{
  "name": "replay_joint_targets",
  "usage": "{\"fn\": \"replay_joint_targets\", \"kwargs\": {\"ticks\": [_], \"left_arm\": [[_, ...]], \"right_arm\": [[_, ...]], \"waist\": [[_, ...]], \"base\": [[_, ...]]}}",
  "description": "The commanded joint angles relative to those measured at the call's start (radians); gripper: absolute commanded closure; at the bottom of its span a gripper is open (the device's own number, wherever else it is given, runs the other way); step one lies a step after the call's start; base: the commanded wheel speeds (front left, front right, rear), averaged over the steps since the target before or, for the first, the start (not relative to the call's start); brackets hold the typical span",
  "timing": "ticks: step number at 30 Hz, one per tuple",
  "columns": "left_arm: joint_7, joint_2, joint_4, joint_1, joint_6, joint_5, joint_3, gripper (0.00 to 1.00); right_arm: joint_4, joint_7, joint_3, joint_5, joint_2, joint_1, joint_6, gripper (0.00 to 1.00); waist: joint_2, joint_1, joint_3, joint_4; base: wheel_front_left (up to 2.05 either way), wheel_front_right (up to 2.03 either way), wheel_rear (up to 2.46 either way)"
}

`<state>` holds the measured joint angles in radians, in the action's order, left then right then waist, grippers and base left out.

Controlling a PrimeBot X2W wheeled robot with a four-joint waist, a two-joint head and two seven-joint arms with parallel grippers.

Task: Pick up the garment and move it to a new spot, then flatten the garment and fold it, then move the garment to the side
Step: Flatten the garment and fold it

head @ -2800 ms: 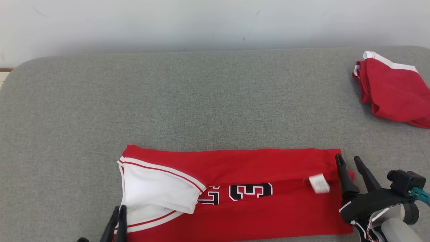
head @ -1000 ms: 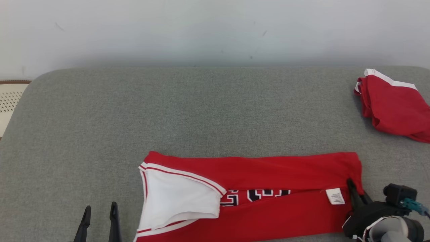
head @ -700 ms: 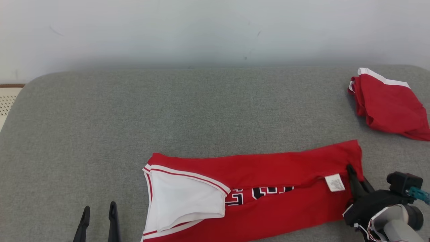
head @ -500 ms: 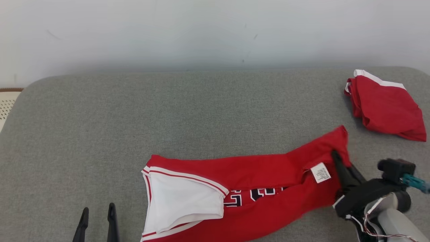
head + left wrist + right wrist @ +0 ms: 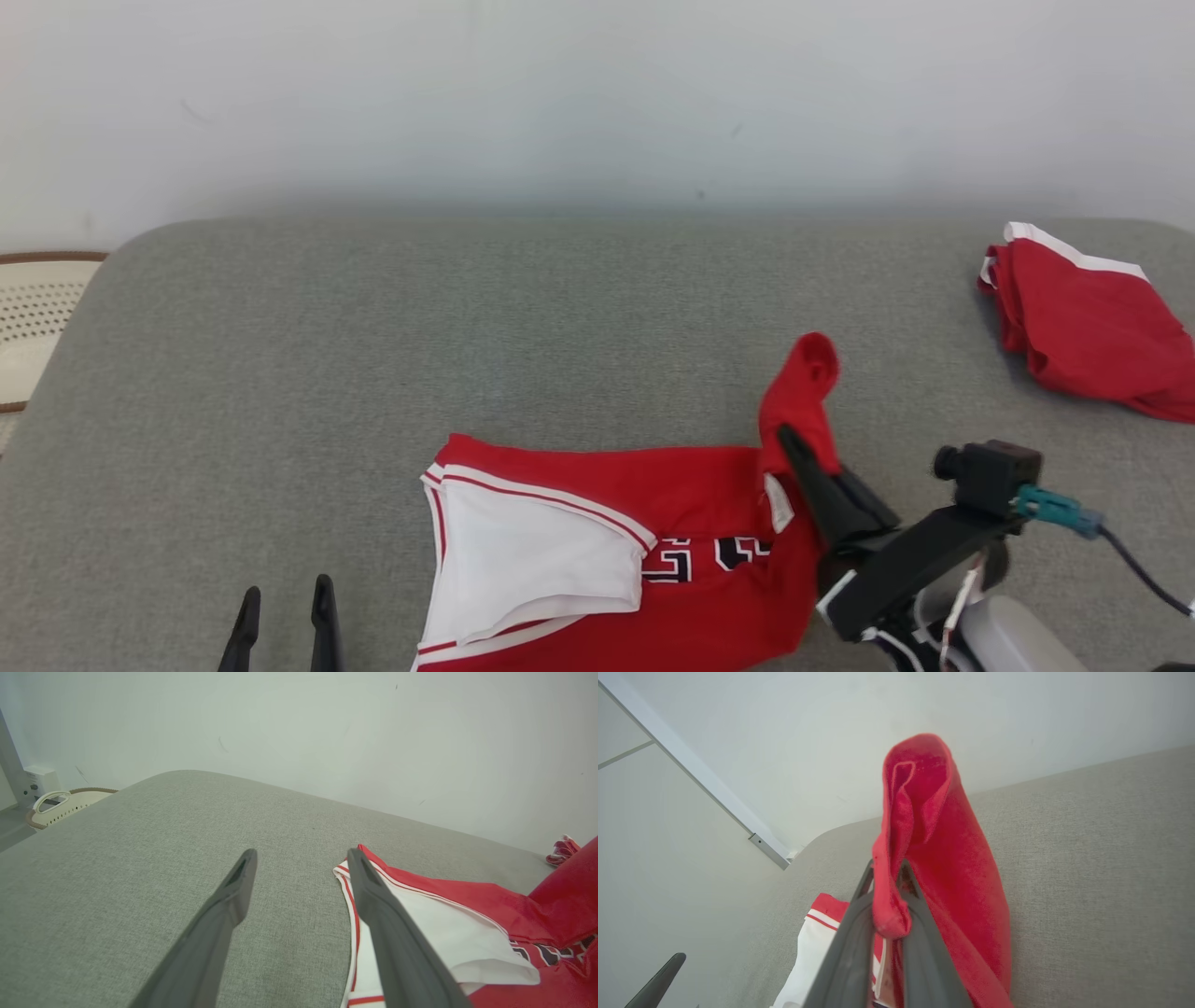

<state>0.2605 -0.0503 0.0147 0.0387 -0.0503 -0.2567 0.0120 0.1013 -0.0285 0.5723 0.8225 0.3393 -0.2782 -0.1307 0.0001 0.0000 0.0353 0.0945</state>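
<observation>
Peaking red garment, numbered, white-trimmed.

Red jersey, white trim, black numbers, folded lengthwise, flat on grey counter, right end raised and bunched, pinched in right hand

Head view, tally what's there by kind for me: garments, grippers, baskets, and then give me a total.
Red garments: 2, the jersey and the second garment at the far right
Grippers: 2, the left gripper and the right gripper
Baskets: 1, the basket off the left edge
Total: 5
</observation>
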Motion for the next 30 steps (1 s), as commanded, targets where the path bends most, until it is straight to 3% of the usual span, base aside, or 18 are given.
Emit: {"fn": "replay_joint_targets", "kwargs": {"ticks": [1,16,30], "left_arm": [[0.004,-0.001,0.005,0.008,-0.002,-0.007,0.005,0.0],[0.004,-0.001,0.051,-0.039,0.018,-0.032,0.039,0.0],[0.004,-0.001,0.061,-0.075,0.014,-0.06,0.113,0.0]], "right_arm": [[-0.007,0.009,0.014,0.011,-0.016,0.003,0.0,1.0],[0.114,0.0,0.081,0.03,-0.145,-0.114,0.0,1.0],[0.32,-0.037,0.156,0.057,-0.21,-0.218,0.0,1.0]], "waist": [[-0.0001,0.0,-0.006,0.02],[-0.0001,0.0,0.011,0.133],[-0.0001,0.0,0.057,0.235]], "base": [[0.0,0.0,0.0],[0.0,0.0,0.0],[0.0,0.0,0.0]]}}
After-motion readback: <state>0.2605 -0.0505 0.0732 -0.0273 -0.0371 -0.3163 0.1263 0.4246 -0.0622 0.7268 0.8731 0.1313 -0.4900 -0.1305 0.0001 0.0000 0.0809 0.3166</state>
